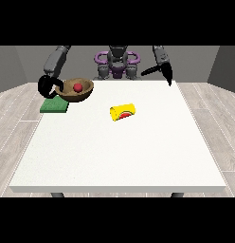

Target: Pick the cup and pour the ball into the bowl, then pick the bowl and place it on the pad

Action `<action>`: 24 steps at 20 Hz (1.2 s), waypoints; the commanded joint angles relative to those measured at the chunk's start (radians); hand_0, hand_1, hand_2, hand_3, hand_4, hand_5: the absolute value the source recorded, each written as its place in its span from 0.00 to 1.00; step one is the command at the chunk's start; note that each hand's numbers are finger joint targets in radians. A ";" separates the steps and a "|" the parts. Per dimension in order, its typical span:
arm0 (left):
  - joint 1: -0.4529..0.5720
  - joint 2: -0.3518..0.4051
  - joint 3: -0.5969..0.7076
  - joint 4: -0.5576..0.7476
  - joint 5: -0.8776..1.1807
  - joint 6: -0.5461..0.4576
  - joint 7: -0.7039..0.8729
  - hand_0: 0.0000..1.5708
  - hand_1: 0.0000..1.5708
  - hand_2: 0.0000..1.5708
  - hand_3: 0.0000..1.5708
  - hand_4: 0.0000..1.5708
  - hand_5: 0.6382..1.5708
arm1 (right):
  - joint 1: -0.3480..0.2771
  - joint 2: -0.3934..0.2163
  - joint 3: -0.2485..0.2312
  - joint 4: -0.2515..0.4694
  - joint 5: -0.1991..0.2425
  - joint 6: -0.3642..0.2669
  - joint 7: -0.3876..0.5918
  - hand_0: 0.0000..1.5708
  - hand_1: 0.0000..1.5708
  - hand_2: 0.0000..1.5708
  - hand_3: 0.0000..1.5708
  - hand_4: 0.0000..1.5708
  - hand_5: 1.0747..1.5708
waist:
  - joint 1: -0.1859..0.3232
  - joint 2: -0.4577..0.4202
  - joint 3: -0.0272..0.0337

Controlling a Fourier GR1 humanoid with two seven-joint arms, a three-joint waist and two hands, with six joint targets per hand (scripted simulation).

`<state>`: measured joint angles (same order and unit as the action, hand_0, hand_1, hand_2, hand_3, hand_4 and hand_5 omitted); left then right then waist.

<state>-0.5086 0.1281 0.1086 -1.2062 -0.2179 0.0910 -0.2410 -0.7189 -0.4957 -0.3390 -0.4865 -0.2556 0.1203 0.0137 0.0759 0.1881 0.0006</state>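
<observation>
My hand at view's left (45, 86) is curled round the bowl (77, 90) rim, ball (77, 87) inside, bowl held tilted behind and right of the pad (54, 106). Cup (123, 111) lies mid-table. Other hand (166, 72) open, idle. Risk: more tilt w/ lowering & ball rolls out, or bowl lands off pad edge.

Grey torso (117, 66) at top centre, ringed by purple loops at the hips. Grey arm segments on both sides, ending in black hands: upper left (45, 86), upper right (167, 73).
</observation>
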 commanded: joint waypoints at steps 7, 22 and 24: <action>-0.018 -0.022 -0.004 0.027 -0.024 0.067 -0.089 0.00 0.00 0.00 0.00 0.00 0.99 | 0.018 -0.080 -0.061 0.014 -0.067 0.109 -0.024 1.00 1.00 1.00 1.00 0.68 0.98 | -0.026 0.088 0.0000; 0.030 -0.046 -0.097 -0.322 -0.100 0.127 0.009 0.00 0.00 0.00 0.00 0.00 0.99 | 0.040 -0.301 -0.118 0.143 -0.035 0.242 -0.296 1.00 1.00 1.00 0.00 0.66 1.00 | -0.006 0.320 0.0023; 0.014 -0.049 -0.118 -0.375 -0.117 0.127 0.055 0.00 0.00 0.00 0.00 0.00 0.99 | 0.016 -0.296 -0.113 0.153 -0.027 0.249 -0.310 1.00 1.00 1.00 0.22 0.65 1.00 | -0.018 0.342 0.0025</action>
<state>-0.5178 0.0889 0.0275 -1.4862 -0.3110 0.2158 -0.2428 -0.6894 -0.7770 -0.4501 -0.3611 -0.2931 0.3536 -0.2536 0.0631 0.5032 0.0024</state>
